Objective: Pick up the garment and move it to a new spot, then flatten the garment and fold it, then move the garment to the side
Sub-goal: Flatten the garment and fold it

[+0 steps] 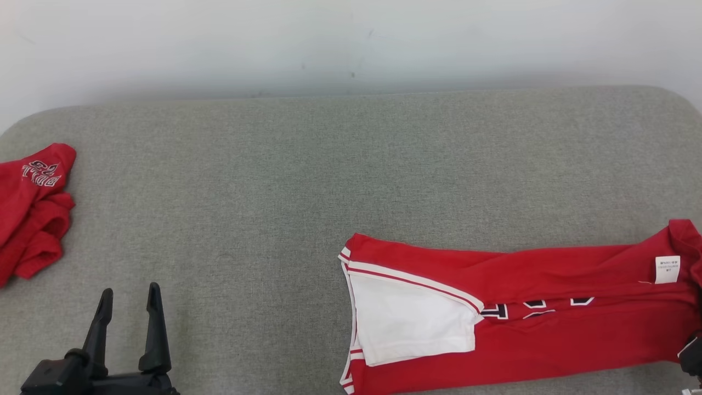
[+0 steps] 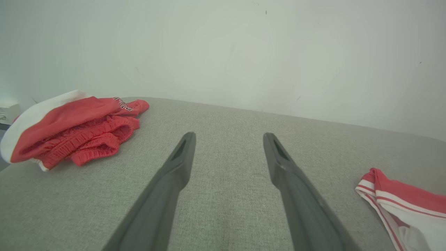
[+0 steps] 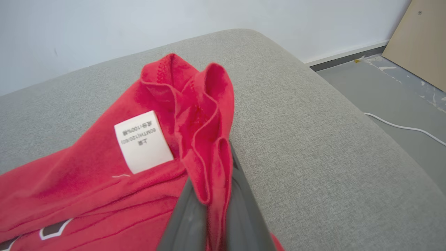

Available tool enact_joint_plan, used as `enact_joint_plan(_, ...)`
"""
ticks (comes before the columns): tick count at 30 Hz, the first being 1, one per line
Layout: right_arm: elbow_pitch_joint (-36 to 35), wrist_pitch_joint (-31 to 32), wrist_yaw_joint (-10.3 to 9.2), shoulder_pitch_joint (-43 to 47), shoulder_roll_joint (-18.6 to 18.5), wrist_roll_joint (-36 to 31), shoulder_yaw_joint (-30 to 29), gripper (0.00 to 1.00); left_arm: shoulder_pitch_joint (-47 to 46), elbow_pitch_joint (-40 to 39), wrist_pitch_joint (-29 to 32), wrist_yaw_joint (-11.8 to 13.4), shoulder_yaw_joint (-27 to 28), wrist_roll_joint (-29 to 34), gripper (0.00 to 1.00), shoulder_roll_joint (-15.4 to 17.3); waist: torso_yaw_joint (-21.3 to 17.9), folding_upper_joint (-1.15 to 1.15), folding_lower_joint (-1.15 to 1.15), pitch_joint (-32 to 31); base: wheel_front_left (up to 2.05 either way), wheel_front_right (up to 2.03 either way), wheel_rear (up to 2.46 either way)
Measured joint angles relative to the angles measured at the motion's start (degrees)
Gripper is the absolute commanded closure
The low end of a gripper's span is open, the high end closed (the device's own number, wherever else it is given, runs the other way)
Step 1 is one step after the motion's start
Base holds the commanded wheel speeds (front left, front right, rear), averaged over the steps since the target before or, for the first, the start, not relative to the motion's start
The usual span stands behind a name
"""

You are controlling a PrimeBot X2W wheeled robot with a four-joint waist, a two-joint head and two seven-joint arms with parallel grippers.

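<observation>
The left end effector [image 1: 130, 292] has two long, matte dark-grey fingers [image 2: 163, 195] tapering to narrow tips, each with a slot-like recess near the tip, on a blocky black base [image 1: 82, 376]. The right end effector [image 3: 217, 190] has the same smooth dark-grey fingers.

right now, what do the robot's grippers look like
The left gripper has two long, matte dark grey fingers that taper to narrow tips, each with a slot-like recess near the tip, on a black blocky base. The right gripper has the same smooth dark grey fingers. No markings visible.
</observation>
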Motion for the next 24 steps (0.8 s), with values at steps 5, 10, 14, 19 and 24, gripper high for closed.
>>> enact_joint_plan(5,-4.4,1.1,0.00,0.3,1.4,-1.1,-0.4,1.00,0.1,0.1,0.0,0.0,0.1,0.0,0.00,-0.2,-0.7,0.00,0.00,-0.2,0.00,0.00,0.00)
enact_joint_plan(10,-11.3,2.5,0.00,2.5,4.4,-1.9,1.4,1.00,0.2,0.7,0.0,0.0,0.2,-0.1,0.00,-0.3,-1.0,0.00,0.00,-0.9,0.00,0.00,0.00)
enact_joint_plan(14,-18.1,4.3,0.00,4.5,6.8,-2.0,4.3,1.00,0.4,0.8,0.0,0.0,0.3,-0.1,0.00,-0.3,-1.2,0.00,0.00,-1.5,0.00,0.00,0.00)
enact_joint_plan(19,-24.8,6.0,-0.01,5.6,10.5,-2.2,8.0,1.00,0.7,1.0,0.0,0.0,0.2,-0.1,0.00,-0.4,-1.1,0.00,0.00,-1.6,0.00,0.00,0.00)
enact_joint_plan(24,-27.0,6.9,-0.01,5.4,15.2,-3.0,11.8,1.00,0.4,1.5,0.0,0.0,-0.6,-0.1,0.00,-0.4,-0.3,0.00,0.00,-1.3,0.00,0.00,0.00)
